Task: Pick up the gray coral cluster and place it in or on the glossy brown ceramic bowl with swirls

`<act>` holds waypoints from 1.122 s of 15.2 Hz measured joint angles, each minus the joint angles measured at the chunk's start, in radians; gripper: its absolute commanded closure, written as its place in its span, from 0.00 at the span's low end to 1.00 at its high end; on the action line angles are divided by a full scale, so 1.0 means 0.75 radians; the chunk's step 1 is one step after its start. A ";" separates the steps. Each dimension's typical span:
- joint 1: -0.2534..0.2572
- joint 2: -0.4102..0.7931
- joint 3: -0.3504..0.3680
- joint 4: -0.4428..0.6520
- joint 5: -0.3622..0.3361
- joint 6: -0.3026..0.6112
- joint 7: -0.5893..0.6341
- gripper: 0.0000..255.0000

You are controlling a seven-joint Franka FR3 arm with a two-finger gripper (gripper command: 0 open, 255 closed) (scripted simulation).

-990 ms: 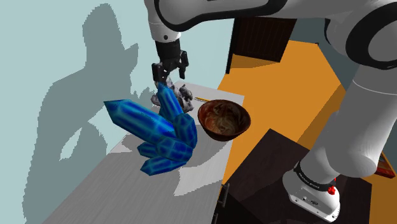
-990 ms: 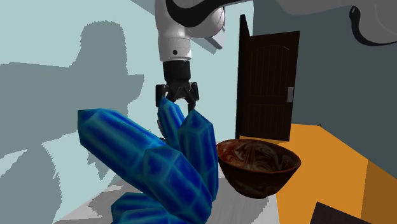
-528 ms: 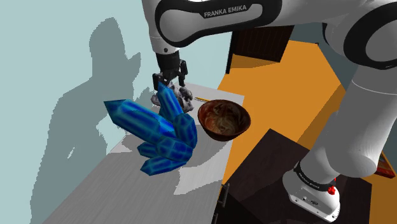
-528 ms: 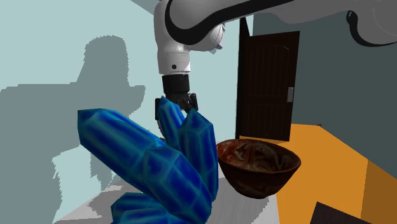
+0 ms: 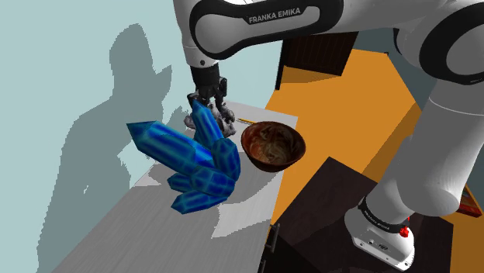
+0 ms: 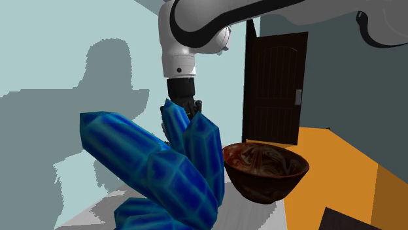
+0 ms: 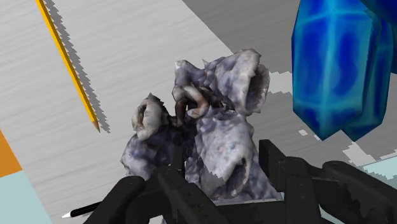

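- The fingers are spread apart, one on each side of the lower body of the gray coral cluster. They sit close against it, but no firm clamp is evident, so treat the grasp as not made.
- The gripper is lowered over the cluster in the upper middle of the shoulder view, pointing down at the table.
- The gray coral cluster rests on the table's far end, directly under the gripper and partly hidden behind the blue crystal cluster.
- The yellow pencil lies flat on the table, apart from the coral, on the side away from the crystal.
- The brown swirled bowl stands upright just right of centre in the shoulder view, near the coral. No coral is in it.
- Progress: the approach appears complete. Remaining steps are to close on the cluster, lift it, carry it across to the bowl and release it.
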 measured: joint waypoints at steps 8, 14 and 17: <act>0.000 0.000 0.000 0.001 0.000 0.000 0.000 1.00; 0.003 0.001 0.001 0.071 0.001 -0.073 -0.003 1.00; 0.004 0.009 0.002 0.134 -0.001 -0.127 -0.007 1.00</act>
